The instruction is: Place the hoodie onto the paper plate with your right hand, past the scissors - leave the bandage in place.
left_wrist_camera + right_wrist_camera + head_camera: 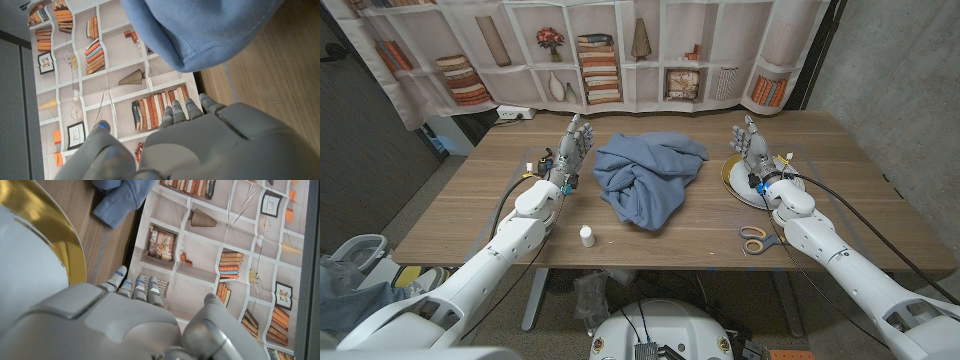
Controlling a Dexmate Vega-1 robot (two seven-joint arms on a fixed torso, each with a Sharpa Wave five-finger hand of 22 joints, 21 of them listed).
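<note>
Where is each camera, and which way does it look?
Head view: on the robot's head, looking down at the table, hoodie and both arms.
Left wrist view: along the left hand, toward the hoodie.
Right wrist view: along the right hand, by the paper plate.
All three share the hoodie.

Wooden table (470, 200) before a printed bookshelf backdrop (620, 50), grey walls (890, 60) at both sides.

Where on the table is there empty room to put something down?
Bare wood lies left of the left hand, and along the front edge between the small white bandage roll and the scissors. It is crowded on the right, where the right hand stands over the paper plate beside the hoodie.
</note>
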